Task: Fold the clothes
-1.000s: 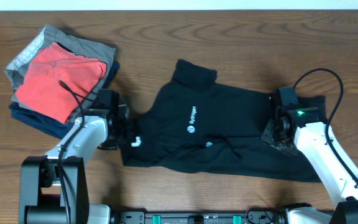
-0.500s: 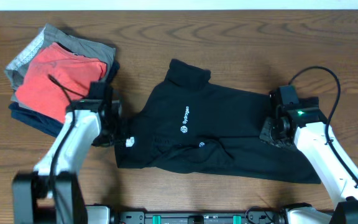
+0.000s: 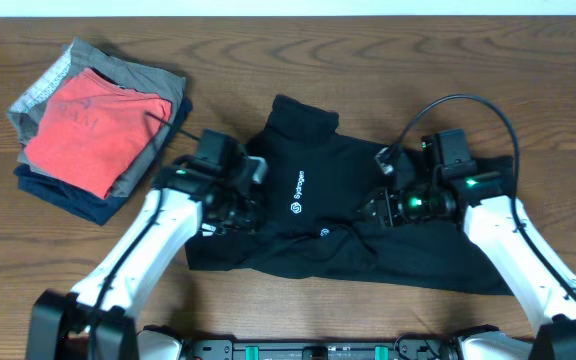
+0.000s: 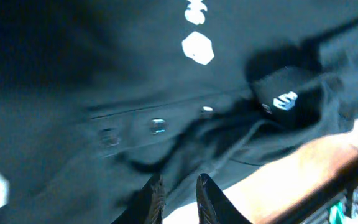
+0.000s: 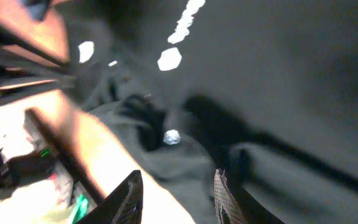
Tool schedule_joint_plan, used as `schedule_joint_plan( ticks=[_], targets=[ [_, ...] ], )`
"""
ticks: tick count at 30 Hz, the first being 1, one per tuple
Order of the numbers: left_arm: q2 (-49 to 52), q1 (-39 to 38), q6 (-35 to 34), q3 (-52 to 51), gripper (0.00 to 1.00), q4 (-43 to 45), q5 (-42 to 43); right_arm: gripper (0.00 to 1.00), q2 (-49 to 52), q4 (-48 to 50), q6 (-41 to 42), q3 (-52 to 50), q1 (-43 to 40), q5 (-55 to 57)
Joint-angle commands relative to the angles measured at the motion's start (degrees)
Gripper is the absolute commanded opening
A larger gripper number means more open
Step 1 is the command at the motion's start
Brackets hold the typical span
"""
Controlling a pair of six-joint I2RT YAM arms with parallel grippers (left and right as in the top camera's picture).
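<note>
Left tool [image 4: 179, 200] is hovering over the black shirt [image 3: 353, 255], fingers only narrowly apart, gripping nothing. Right tool [image 5: 178, 198] is partly open above the shirt's rumpled middle. Shirt is lying spread on the table [image 3: 368, 60], near a folded clothes stack [image 3: 98, 130].

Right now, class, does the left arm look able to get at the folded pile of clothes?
Probably yes: the left hand hovers over the black shirt, and only the shirt's left side and a short strip of table separate it from the folded pile.
</note>
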Motion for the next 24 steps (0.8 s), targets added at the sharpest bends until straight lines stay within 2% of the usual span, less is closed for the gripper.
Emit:
schedule_joint_plan(
  ticks=[1, 4, 10, 13, 17, 22, 24],
  targets=[
    [3.4, -2.6, 0.3, -1.0, 0.2, 1.3, 3.7, 0.34, 3.8, 0.3, -2.4, 0.2, 2.7, -8.8],
    [6.2, -3.9, -1.1, -1.0, 0.2, 3.2, 3.7, 0.33, 8.0, 0.8, -2.4, 0.2, 5.0, -12.0],
    [10.5, -4.0, -2.1, -1.0, 0.2, 4.5, 3.4, 0.35, 17.0, 1.1, -2.4, 0.2, 7.0, -10.1],
    [12.7, -4.0, -2.1, -1.0, 0.2, 4.5, 3.5, 0.34, 20.2, 1.1, -0.7, 0.2, 6.1, -2.2],
    [15.6, -4.0, -2.5, -1.0, 0.2, 4.3, 3.5, 0.35, 22.0, 2.1, 6.3, 0.2, 4.7, 14.9],
    [17.0, -4.0, -2.5, -1.0, 0.19, 4.3, 3.0, 0.38, 21.9, 4.2, 6.2, 0.2, 4.3, 16.3],
    [17.0, -4.0, -2.5, -1.0, 0.15, 4.1, 2.3, 0.4, 21.9, 4.0, 6.2, 0.2, 4.3, 16.3]
  ],
)
